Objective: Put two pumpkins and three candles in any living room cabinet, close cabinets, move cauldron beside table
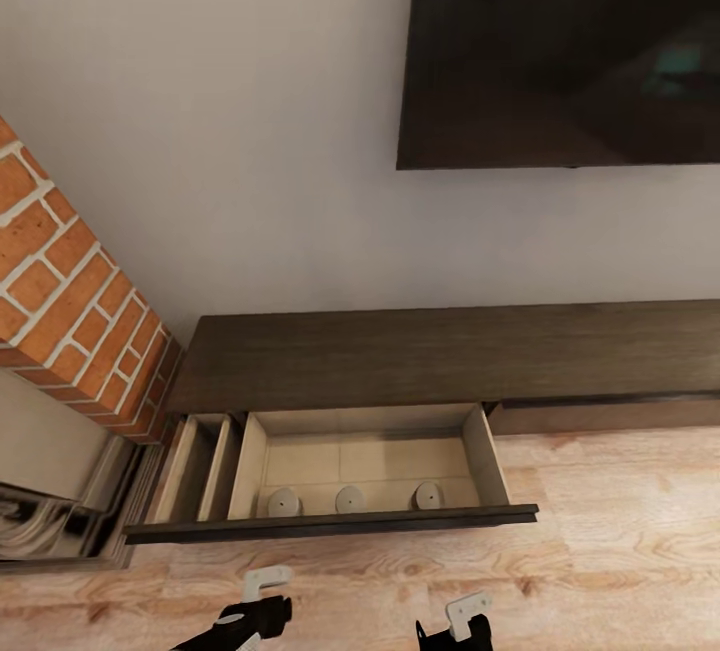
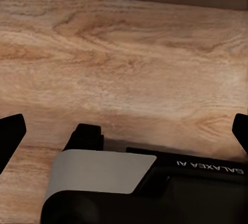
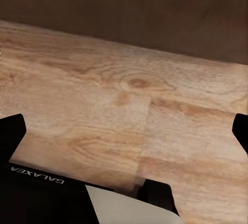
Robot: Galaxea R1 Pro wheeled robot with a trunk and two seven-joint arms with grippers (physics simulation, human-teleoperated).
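Observation:
The long dark-brown cabinet (image 1: 430,356) stands against the wall with one drawer (image 1: 330,523) pulled out over the floor. Three pale round candles (image 1: 283,503) (image 1: 349,500) (image 1: 428,495) stand in a row just behind the drawer front, in its wide light-wood compartment. My left gripper (image 2: 124,133) is open above bare wood floor, its dark fingertips (image 2: 10,136) far apart. My right gripper (image 3: 124,133) is open too, over floor near the cabinet's dark front. Both wrists (image 1: 262,611) (image 1: 458,626) hang short of the drawer. The pumpkins, the cauldron and the table are out of view.
A narrow empty compartment (image 1: 200,481) lies left of the wide one. The brick fireplace (image 1: 70,301) juts out at the left, touching the cabinet's end. A dark wall TV (image 1: 565,46) hangs above. The right drawer front (image 1: 610,416) is shut. Wood floor (image 1: 620,551) stretches to the right.

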